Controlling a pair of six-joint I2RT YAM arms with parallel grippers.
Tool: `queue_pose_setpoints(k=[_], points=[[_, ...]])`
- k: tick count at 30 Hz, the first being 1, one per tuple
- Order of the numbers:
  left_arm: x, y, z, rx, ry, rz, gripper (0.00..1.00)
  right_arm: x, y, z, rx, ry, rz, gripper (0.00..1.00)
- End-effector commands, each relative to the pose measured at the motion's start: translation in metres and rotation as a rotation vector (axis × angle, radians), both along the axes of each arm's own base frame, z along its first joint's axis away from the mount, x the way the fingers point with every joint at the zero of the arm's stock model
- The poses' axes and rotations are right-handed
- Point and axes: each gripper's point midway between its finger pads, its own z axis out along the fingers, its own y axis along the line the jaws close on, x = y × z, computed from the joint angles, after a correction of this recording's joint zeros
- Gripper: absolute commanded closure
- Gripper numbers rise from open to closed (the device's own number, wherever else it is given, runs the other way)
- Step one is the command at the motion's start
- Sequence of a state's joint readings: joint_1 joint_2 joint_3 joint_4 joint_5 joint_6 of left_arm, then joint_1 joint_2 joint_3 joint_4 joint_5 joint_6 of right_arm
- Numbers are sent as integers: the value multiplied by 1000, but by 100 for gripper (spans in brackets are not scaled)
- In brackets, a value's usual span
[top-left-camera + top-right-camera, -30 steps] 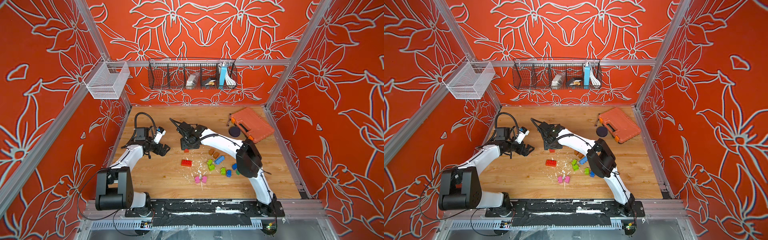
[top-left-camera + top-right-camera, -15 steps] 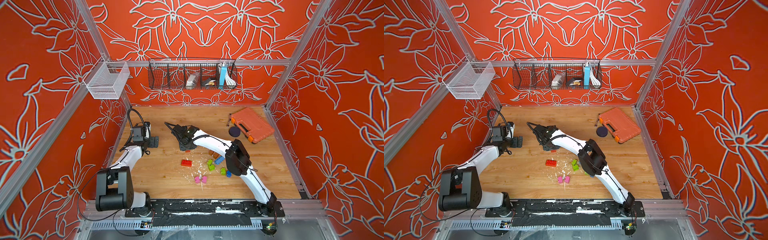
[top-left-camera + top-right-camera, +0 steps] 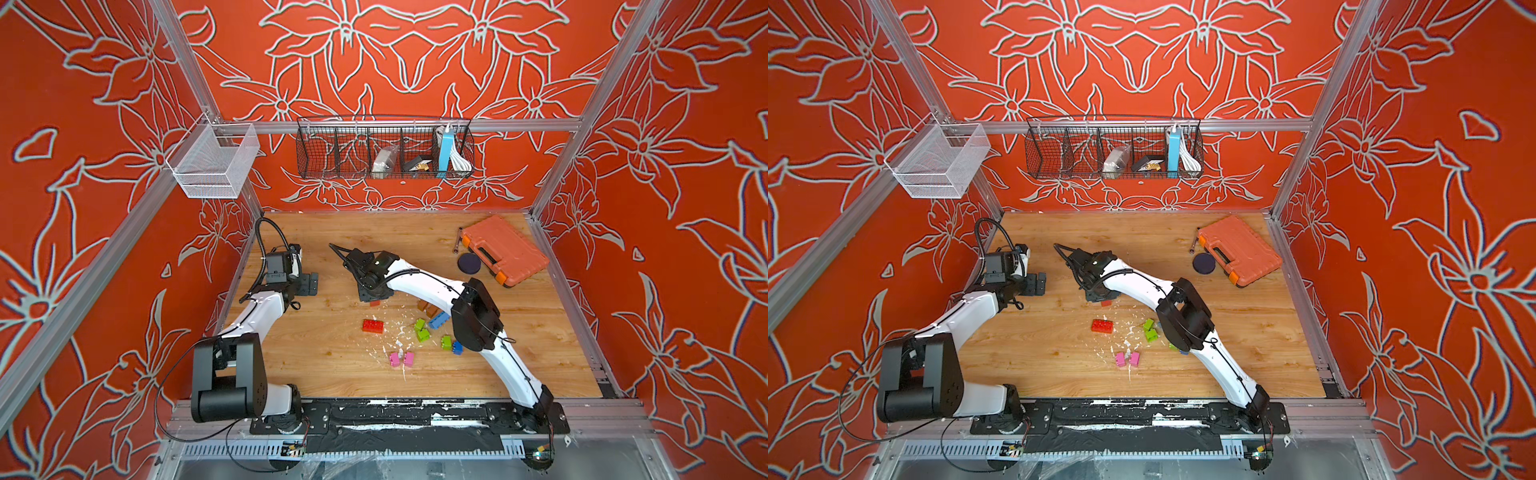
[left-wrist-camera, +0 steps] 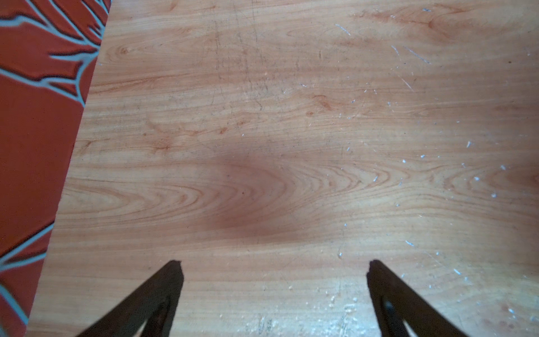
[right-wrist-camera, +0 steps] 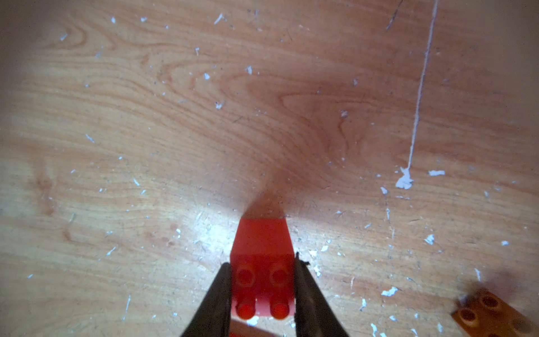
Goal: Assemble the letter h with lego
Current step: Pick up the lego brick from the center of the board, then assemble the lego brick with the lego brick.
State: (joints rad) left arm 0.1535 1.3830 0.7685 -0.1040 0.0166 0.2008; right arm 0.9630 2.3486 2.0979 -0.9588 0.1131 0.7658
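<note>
1. Nearest the robot's base, two pink bricks [image 3: 401,359] lie side by side on the bench [image 3: 316,365]. Just beyond them, lime bricks [image 3: 422,334], a blue brick [image 3: 438,321] and a long red brick [image 3: 372,326] sit loose — no letter begun, by the look of it.
2. Mid-bench, the right tool [image 5: 262,262] is clamped on a small red brick [image 5: 262,236], with its jaws flat against opposite sides and the studs facing the camera — a hold that likely suits carrying it squarely to a build spot.
3. Only the right wrist view shows that grip, along with a brown brick [image 5: 493,315] close by. In both top views the tool hides nearly all of the small brick.
4. The left tool [image 4: 274,262] hangs with jaws wide apart over bare bench near the wall, probably parked clear of the work.
5. Farthest back, an orange case [image 3: 505,249] lies by the right wall.
</note>
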Motion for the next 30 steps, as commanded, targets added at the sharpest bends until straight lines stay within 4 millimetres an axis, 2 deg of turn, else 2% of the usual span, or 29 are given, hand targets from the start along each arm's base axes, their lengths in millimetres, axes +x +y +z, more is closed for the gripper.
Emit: queue_pose_setpoints(k=[1, 8, 14, 18, 22, 30], points=[[-1, 2, -2, 1, 10, 6, 1, -9, 2, 36, 45, -36, 122, 73], [0, -4, -1, -23, 9, -23, 1, -41, 10, 44, 133, -59, 493, 76], [1, -12, 2, -64, 3, -44, 1, -71, 17, 47, 211, -27, 706, 76], [2, -12, 1, -69, 7, -47, 1, -78, 19, 43, 201, -50, 799, 78], [1, -14, 0, -73, 12, -57, 1, -86, 19, 40, 191, -55, 885, 84], [-1, -21, 4, -91, -10, -95, 1, -100, 14, 41, 187, -60, 991, 84]])
